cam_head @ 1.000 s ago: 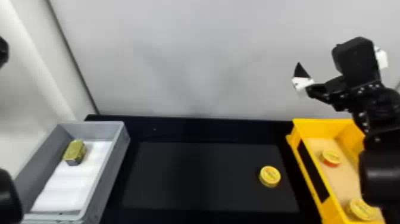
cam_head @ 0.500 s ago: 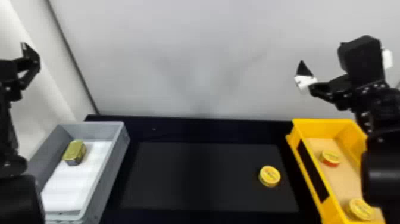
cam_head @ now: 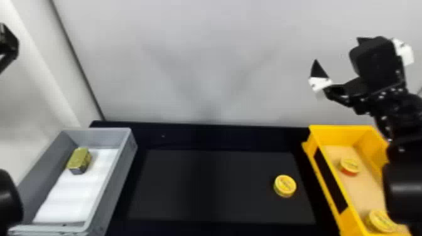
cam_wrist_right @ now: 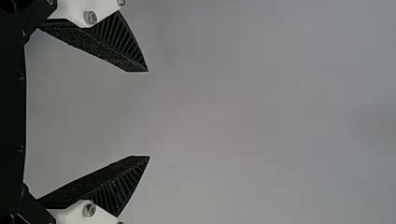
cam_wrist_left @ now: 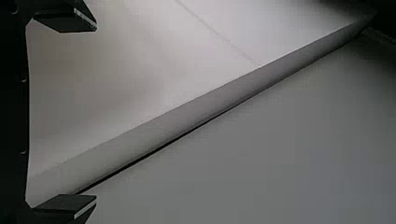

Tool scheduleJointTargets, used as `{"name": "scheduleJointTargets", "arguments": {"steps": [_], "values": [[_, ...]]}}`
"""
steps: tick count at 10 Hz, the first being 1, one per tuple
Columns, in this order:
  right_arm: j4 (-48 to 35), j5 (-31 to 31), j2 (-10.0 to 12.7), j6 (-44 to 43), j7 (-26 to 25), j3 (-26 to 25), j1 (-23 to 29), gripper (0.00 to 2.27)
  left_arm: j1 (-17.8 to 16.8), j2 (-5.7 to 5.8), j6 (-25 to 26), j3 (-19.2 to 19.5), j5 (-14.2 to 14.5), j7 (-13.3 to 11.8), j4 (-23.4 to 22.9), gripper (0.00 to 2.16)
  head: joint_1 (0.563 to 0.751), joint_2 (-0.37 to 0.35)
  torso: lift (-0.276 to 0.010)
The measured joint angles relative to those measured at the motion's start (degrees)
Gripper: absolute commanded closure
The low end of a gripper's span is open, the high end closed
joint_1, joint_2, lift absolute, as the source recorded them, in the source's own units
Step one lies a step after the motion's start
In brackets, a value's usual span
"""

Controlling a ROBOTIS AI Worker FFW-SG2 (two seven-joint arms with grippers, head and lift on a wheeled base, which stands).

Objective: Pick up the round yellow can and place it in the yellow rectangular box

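Note:
A round yellow can (cam_head: 285, 186) lies on the dark mat, left of the yellow rectangular box (cam_head: 326, 185). Above and behind that box, my right gripper (cam_head: 340, 55) is raised in front of the wall; in the right wrist view the right gripper (cam_wrist_right: 149, 114) is open, nothing between its fingers. At the head view's left edge, my left gripper (cam_head: 8, 47) hangs above the grey box's far side; the left wrist view has the left gripper (cam_wrist_left: 96, 112) open with bare wall behind it.
The yellow box holds a red-and-yellow can (cam_head: 349, 166) and another yellow can (cam_head: 380, 221) near its front. A grey box (cam_head: 113, 179) at the left holds a gold tin (cam_head: 79, 160) on white lining.
My left arm came into view from the left, then shifted back toward the left edge. The right gripper rose slightly. The cans and boxes have stayed put.

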Motion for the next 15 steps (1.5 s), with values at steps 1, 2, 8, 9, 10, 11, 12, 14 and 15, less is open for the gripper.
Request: {"name": "scheduleJointTargets", "arguments": {"steps": [1, 2, 8, 9, 10, 11, 12, 14, 15], "values": [[-1.46, -0.02, -0.73, 0.42, -1.01, -0.59, 1.01, 0.13, 0.05, 0.0, 0.18, 0.02, 0.0, 0.49, 0.14, 0.0, 0.686, 0.014, -0.056], [-2.82, -0.04, -0.94, 0.48, -2.3, -1.29, 2.74, 0.13, 0.35, 0.0, 0.78, -0.17, 0.26, 0.88, 0.11, 0.0, 0.686, 0.014, -0.056], [-1.25, -4.02, -0.77, -3.19, -3.24, -3.34, 15.34, 0.18, 2.04, 0.0, 1.69, 0.07, 0.53, 1.15, -0.39, 0.0, 0.686, 0.014, -0.056], [0.43, -5.17, -0.7, -4.8, -3.21, -3.05, 16.5, 0.18, 2.2, 0.0, 1.68, 0.14, 0.51, 1.22, -0.46, 0.0, 0.686, 0.014, -0.056], [1.82, -6.39, -0.67, -6.23, -3.18, -2.84, 17.57, 0.18, 2.36, 0.0, 1.67, 0.23, 0.49, 1.27, -0.54, 0.0, 0.686, 0.014, -0.056], [3.03, -7.4, -0.67, -7.47, -3.13, -2.69, 18.61, 0.18, 2.49, 0.0, 1.67, 0.28, 0.49, 1.32, -0.6, 0.0, 0.686, 0.014, -0.056], [4.27, -8.33, -0.67, -8.64, -3.07, -2.53, 19.64, 0.19, 2.58, 0.0, 1.67, 0.29, 0.48, 1.36, -0.64, 0.0, 0.686, 0.014, -0.056], [6.51, -10.36, -0.69, -10.01, -3.05, -1.93, 21.33, 0.19, 2.66, 0.0, 1.67, 0.3, 0.48, 1.37, -0.64, 0.0, 0.686, 0.014, -0.056], [7.01, -11.64, -0.68, -9.71, -3.4, -1.61, 21.77, 0.19, 2.69, 0.0, 1.67, 0.3, 0.48, 1.37, -0.64, 0.0, 0.686, 0.014, -0.056]]}}
